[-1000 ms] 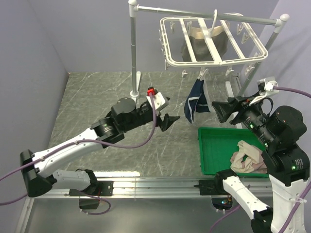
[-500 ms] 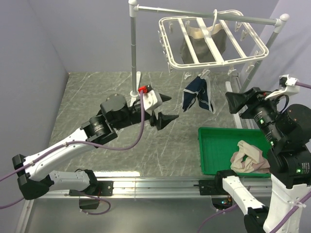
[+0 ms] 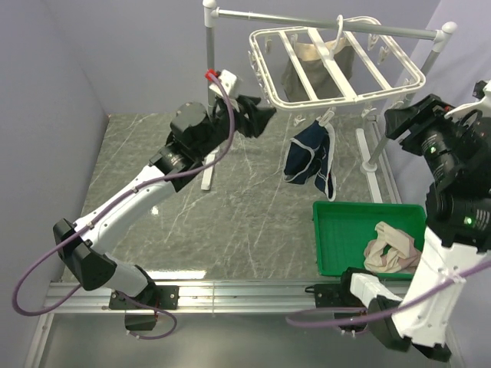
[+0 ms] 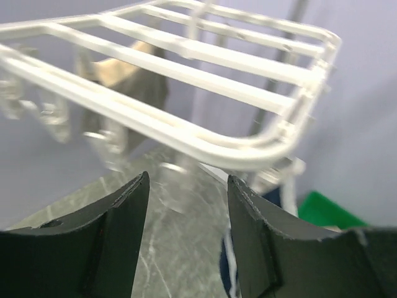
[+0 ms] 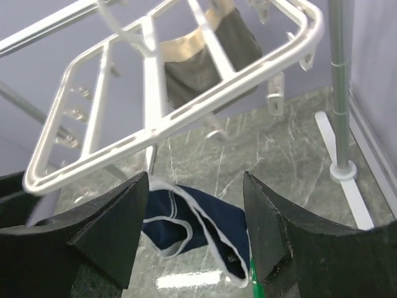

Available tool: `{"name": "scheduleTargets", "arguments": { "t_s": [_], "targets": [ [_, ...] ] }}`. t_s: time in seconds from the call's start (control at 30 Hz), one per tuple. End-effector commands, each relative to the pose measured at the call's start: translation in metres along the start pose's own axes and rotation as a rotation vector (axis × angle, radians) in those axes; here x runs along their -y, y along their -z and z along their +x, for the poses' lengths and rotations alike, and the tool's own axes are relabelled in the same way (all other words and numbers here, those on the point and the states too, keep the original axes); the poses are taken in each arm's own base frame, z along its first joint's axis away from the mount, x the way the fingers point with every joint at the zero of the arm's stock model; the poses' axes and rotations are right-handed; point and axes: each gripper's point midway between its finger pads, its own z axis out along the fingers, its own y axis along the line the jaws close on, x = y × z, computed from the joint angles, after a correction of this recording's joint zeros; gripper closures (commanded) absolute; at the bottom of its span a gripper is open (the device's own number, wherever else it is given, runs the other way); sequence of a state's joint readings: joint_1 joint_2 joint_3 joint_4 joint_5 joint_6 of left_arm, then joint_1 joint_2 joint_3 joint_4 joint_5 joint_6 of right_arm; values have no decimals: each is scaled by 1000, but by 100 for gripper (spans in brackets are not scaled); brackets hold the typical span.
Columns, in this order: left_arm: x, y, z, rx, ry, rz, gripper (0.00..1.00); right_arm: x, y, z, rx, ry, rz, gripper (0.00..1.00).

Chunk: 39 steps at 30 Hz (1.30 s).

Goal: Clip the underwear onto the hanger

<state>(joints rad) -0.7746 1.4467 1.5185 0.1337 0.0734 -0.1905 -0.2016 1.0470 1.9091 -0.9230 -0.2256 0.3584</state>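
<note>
The left gripper (image 3: 265,121) is high above the bench (image 3: 230,222), just beside the left end of the hanger (image 3: 347,98). In the left wrist view its two dark fingers (image 4: 118,248) stand apart with a clear gap and nothing between them. The hanger's curved corner rail runs across just beyond their tips, and I cannot tell whether it touches them.

The right gripper (image 3: 395,123) is up near the hanger's right end, pointing left toward it and apart from the frame. Its fingers (image 5: 105,239) are also spread and grip nothing. The right wrist view looks between them at the near rail and what hangs under it.

The underwear (image 3: 311,157) hangs bunched beneath the hanger's near rail. Its top is drawn up to a clip (image 3: 326,119) around the middle of that rail, and the rest droops in folds clear of the bench, with white piping showing along its edges. It hangs between the two grippers and lower than both, and neither touches it.

An olive-grey garment (image 5: 195,77) with a beige band hangs under the far side of the hanger. The hanger hangs by its hook from the grey crossbar (image 3: 245,15) of a white stand, whose left pole (image 3: 210,77) rises from the far middle of the bench. A green tray (image 3: 360,205) lies toward the near right corner of the bench, with a beige garment (image 3: 391,249) crumpled inside it toward its right wall.
</note>
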Motion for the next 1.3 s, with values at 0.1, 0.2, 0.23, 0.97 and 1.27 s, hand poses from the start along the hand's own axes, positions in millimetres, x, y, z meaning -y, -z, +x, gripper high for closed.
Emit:
{"name": "scheduleTargets", "arguments": {
  "t_s": [0.1, 0.2, 0.23, 0.97, 1.27],
  "targets": [
    [-37, -3, -64, 177, 75, -81, 41, 19, -26, 4, -86, -43, -56, 34],
    [-50, -4, -63, 173, 65, -103, 41, 38, -31, 1, -76, 18, -27, 35],
    [-52, -3, -63, 174, 63, -106, 41, 40, -32, 1, -82, 34, -33, 35],
    [-9, 53, -54, 79, -8, 162, 34, 83, -88, -3, -67, 258, -47, 40],
    [13, 76, -46, 37, -34, 264, 36, 66, -105, 3, -83, 267, -131, 52]
  ]
}}
